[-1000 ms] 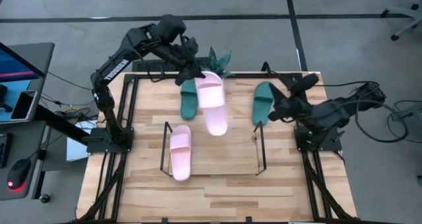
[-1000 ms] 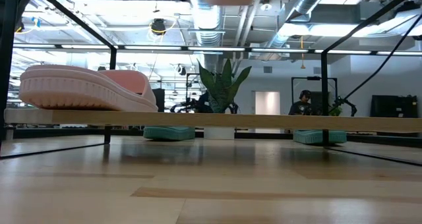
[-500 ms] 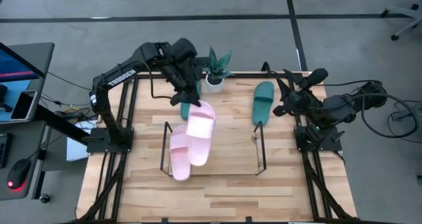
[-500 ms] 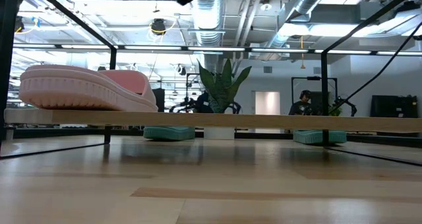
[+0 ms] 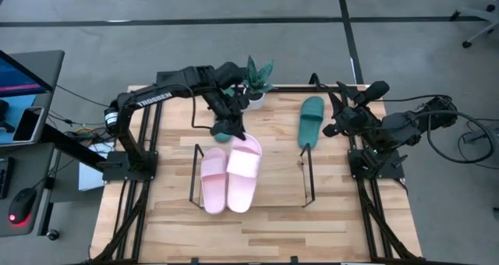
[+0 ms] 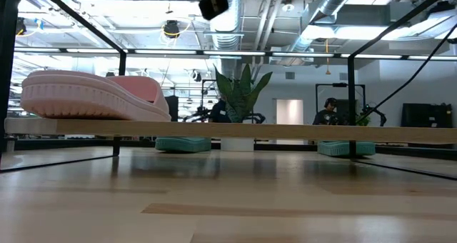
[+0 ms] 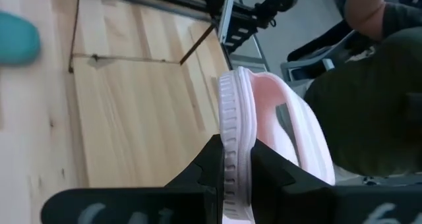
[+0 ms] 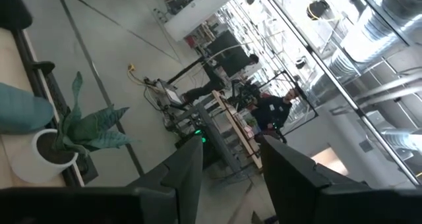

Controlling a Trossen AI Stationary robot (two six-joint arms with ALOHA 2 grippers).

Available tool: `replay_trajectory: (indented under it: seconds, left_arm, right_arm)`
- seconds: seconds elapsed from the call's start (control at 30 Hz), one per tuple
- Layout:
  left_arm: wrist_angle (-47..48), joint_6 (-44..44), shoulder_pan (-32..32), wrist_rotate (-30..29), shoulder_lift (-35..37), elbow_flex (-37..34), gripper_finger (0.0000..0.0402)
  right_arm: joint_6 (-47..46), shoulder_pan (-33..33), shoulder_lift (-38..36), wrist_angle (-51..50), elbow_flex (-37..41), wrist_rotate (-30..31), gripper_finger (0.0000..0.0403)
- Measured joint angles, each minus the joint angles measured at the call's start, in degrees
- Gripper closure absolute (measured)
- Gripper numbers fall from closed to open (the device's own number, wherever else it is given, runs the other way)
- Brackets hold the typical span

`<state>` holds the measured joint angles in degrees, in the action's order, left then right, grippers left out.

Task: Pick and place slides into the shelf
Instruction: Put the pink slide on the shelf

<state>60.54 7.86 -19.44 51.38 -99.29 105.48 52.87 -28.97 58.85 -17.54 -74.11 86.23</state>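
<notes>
Over the black wire shelf (image 5: 306, 179) my left gripper (image 5: 236, 132) is shut on a pale pink slide (image 5: 243, 174), which lies lengthwise close beside the other pink slide (image 5: 213, 181). That one rests sole-down on the shelf and shows in the low view (image 6: 93, 96). One dark green slide (image 5: 221, 128) lies on the table, half hidden under my left gripper; the other (image 5: 310, 121) lies near the shelf's right end. My right gripper (image 5: 337, 113) hovers open beside it, touching nothing. My left gripper pinches the pink slide's sole at its far end (image 7: 235, 159), the ribbed rim standing between the two fingers (image 7: 210, 166). It comes slanting down from the table's far side, along the slide. Whether the slide's near end (image 5: 238, 207) rests on the shelf, I cannot tell.
A small potted plant (image 5: 255, 84) stands at the table's far edge, just behind my left gripper. A black metal frame (image 5: 152, 132) edges the table. Bare wood lies right of the pink slides inside the shelf and along the near edge. A person (image 8: 273, 109) shows in the room beyond.
My left gripper has carried the pink slide from high above the far side toward the near edge and down, bringing it in line beside the first pink slide over the shelf. The slide has left the top of the low view. My right gripper has drawn slightly back from the green slide.
</notes>
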Motion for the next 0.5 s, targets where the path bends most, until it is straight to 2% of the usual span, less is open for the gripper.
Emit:
replay_trajectory:
  seconds: [0.3, 0.5]
  left_arm:
    - [-12.3, -7.3, 0.2, 0.5, 0.0, -7.5, 0.0376]
    - [-16.3, -10.4, 0.2, 0.8, 0.0, -11.2, 0.0376]
  right_arm:
    - [-0.9, 0.0, 0.0, -0.4, 0.0, 0.9, 0.0261]
    - [-0.9, 0.0, 0.0, -0.4, 0.0, 0.9, 0.0261]
